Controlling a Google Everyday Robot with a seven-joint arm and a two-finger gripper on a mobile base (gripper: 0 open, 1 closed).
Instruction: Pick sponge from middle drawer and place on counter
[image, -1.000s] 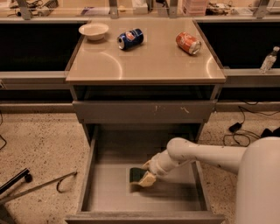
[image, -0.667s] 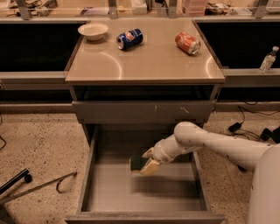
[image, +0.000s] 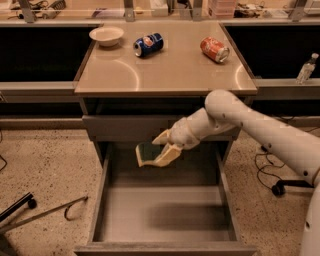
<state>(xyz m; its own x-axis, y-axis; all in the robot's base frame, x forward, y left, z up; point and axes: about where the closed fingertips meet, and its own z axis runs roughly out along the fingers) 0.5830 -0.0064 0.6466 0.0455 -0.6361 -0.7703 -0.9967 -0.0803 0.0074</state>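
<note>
The end effector (image: 146, 156) is clenched on the sponge (image: 150, 150), holding it in the air above the open middle drawer (image: 160, 212), near the drawer's back and just in front of the closed drawer front (image: 125, 127) above it. The sponge touches neither the drawer nor the surface (image: 165, 72). On the surface sit a bowl (image: 106, 35), a blue can (image: 148, 44) and a red can (image: 215, 49), both cans on their sides.

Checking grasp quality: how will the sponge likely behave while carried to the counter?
Clamped in the gripper above the middle drawer, the sponge probably squashes rather than slips. It seems light: a fingertip pinch holds it. Flat-sided, it should rest on the counter without rolling.
</note>
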